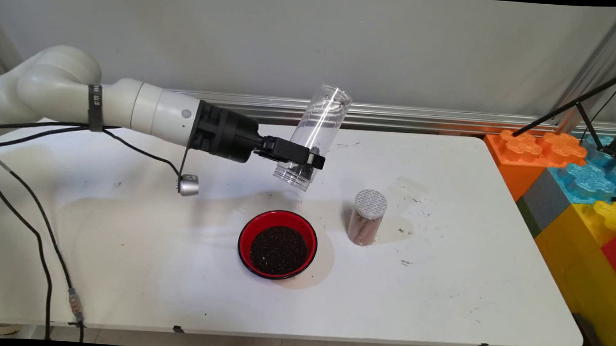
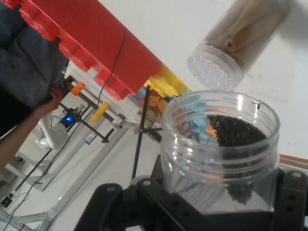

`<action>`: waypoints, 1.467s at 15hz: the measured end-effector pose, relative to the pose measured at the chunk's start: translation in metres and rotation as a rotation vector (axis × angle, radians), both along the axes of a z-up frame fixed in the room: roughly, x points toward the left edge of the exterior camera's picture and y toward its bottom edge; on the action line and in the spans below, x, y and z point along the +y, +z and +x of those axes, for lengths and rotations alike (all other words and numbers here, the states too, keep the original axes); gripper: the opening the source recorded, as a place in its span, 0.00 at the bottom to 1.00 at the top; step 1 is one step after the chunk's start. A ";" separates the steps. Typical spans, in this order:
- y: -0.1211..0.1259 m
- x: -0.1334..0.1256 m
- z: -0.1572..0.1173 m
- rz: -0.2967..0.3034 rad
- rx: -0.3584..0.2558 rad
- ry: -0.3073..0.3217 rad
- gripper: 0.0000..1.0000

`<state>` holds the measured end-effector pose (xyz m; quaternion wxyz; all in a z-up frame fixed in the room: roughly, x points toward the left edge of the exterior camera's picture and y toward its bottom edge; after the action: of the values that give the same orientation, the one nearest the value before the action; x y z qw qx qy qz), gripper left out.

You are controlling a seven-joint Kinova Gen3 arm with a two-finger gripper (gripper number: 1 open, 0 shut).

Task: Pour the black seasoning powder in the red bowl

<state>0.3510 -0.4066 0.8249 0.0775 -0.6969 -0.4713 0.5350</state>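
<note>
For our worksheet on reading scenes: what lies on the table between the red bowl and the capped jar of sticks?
Nothing: in the main view, bare white table separates the red bowl from the capped jar.

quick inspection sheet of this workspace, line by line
surface: white table, stained and speckled with dark crumbs
things: clear jar held tilted above the table, a little dark granulate left inside; red bowl holds dark granulate; capped jar of brown sticks stands upright right of the bowl
clutter: nothing seen beyond the crumbs
gripper: gripper shut on the clear jar near its lower end
cables: black cables hang from the arm over the table's left side
surroundings: big toy blocks at right, tripod legs, grey wall
</note>
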 end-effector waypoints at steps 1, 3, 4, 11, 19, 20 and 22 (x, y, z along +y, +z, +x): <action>0.001 0.000 0.001 0.008 0.001 0.004 0.00; 0.005 -0.001 0.001 0.024 0.005 0.012 0.00; 0.007 -0.001 0.002 0.036 0.007 0.017 0.00; 0.023 0.002 0.009 0.154 0.017 0.056 0.00; 0.036 0.001 0.020 0.317 0.028 0.131 0.00; 0.037 0.000 0.020 0.339 0.031 0.143 0.00; 0.038 -0.001 0.022 0.403 0.042 0.177 0.00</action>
<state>0.3735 -0.4080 0.8626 0.1778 -0.6120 -0.6264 0.4489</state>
